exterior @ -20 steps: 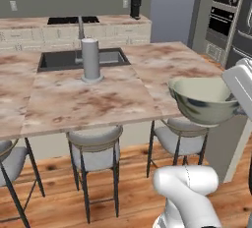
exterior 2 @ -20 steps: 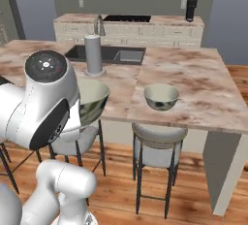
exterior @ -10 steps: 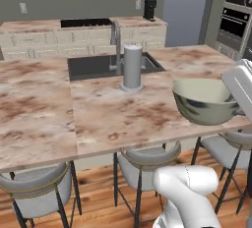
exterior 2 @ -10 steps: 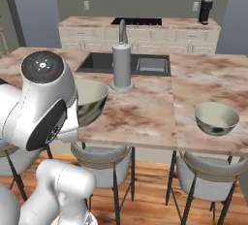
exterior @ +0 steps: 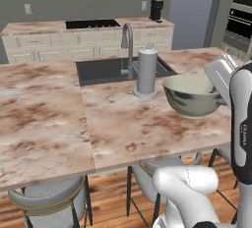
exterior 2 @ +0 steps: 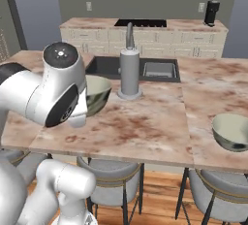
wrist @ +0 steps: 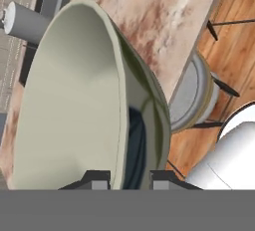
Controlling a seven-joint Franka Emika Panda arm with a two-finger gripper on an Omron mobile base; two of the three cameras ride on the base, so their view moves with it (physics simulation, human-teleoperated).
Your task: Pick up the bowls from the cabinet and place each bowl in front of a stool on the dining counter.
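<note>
Two bowls: one (wrist: pixel 74 105) pinched by its rim in my gripper (wrist: pixel 129 177) above the counter (exterior: pixel 123 124), the other (exterior 2: pixel 232 132) resting at three o'clock.

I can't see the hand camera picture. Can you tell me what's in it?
The end effector pinches the rim of a big grey-green bowl with a cream inside. Behind it are the marbled counter, a grey stool and wooden floor.

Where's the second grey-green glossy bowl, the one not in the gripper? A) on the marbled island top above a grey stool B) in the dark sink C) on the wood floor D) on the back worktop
A: the free grey-green bowl sits near the marbled island top's near edge, with a grey padded stool below it; the other bowl is clamped at its rim by the gripper.
</note>
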